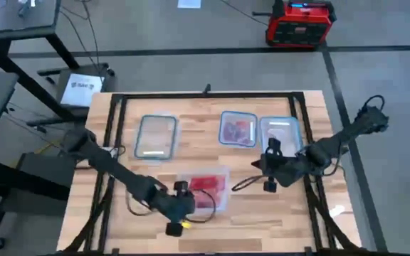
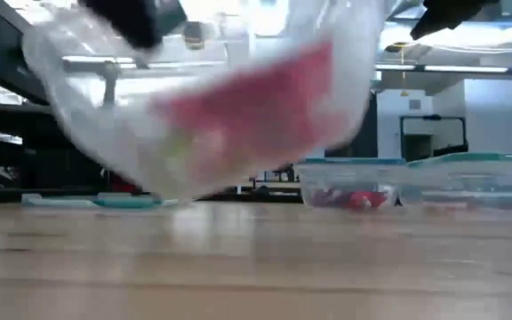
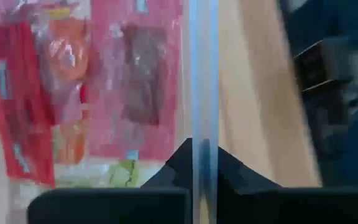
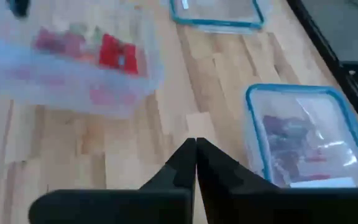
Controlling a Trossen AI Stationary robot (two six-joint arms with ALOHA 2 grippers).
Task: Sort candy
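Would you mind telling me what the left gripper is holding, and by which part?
The left gripper is shut on the thin side wall of the clear tub of candy, lifting it tilted off the table.

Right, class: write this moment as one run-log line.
left pincer: shut on tub wall | candy tub: tilted, lifted | right pincer: shut, empty, above table

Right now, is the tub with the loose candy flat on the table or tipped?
Tipped. In the low view the tub hangs tilted, most of its base off the table; the left gripper has its fingers shut on the tub's wall.
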